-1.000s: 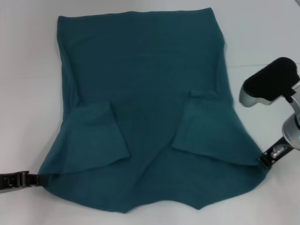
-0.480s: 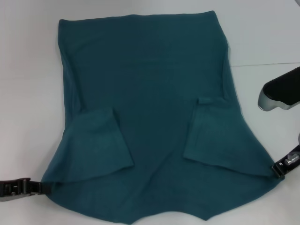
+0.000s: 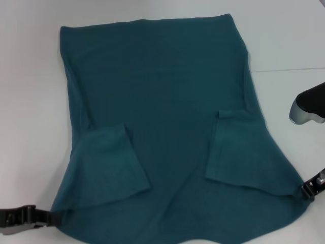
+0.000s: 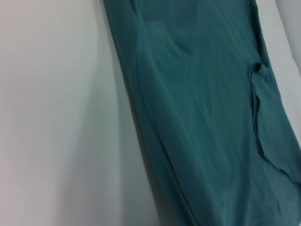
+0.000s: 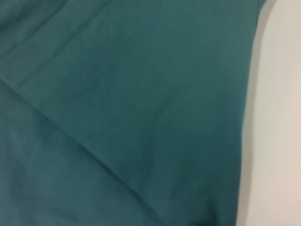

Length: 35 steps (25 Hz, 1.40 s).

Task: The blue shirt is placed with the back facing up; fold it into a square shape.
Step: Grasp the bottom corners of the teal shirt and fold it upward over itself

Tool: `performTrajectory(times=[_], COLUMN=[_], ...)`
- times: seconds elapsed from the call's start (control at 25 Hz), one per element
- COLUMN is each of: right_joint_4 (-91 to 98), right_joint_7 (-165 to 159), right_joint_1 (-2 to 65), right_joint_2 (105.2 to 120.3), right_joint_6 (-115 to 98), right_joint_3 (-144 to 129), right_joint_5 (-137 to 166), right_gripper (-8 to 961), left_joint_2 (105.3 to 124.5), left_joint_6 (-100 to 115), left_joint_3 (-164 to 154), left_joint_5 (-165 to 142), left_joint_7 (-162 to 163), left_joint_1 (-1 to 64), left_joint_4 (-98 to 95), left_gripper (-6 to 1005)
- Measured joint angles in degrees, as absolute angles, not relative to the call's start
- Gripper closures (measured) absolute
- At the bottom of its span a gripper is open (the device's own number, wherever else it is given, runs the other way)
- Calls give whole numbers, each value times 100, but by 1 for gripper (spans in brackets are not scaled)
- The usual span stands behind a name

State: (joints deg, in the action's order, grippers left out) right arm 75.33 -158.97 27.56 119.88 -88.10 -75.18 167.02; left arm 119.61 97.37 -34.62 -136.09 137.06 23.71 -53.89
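The blue shirt point(image 3: 162, 101) lies spread on the white table point(image 3: 28, 101), plain side up, with both short sleeves point(image 3: 109, 162) point(image 3: 238, 152) folded inward onto its body. My left gripper point(image 3: 53, 218) is shut on the shirt's near left corner. At the near right corner, my right gripper point(image 3: 303, 192) is shut on the cloth too. The shirt's near edge runs out of the head view. The left wrist view shows the shirt's point(image 4: 211, 117) side edge along the table. Teal cloth point(image 5: 117, 103) fills most of the right wrist view.
A black and silver link of my right arm point(image 3: 311, 107) hangs over the table to the right of the shirt. A thin seam point(image 3: 289, 68) crosses the table top at the right. White table surface surrounds the shirt on the left, far and right sides.
Both grippers have moved toward me, the left one slightly inward and the right one outward, dragging the shirt's near part with them. Its near edge has slid out of view, and the right arm link has drawn back to the right.
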Motion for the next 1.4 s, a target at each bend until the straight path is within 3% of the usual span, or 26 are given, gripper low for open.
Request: performTrajectory(times=[1.4], right_joint_4=[8024], right_joint_7=[-14817], right_joint_1=[2669], right_joint_2=[11968], right_joint_6=[-11345], right_joint_3=[-7236], right_joint_5=[16570], right_gripper=[951], left_joint_2=[11903], left_joint_6=[11669], left_joint_3=[-3251], left_joint_5=[-15244], left_joint_7=[14102], left_joint_1=[2215], left_joint_4=[-5505], left_gripper=[997])
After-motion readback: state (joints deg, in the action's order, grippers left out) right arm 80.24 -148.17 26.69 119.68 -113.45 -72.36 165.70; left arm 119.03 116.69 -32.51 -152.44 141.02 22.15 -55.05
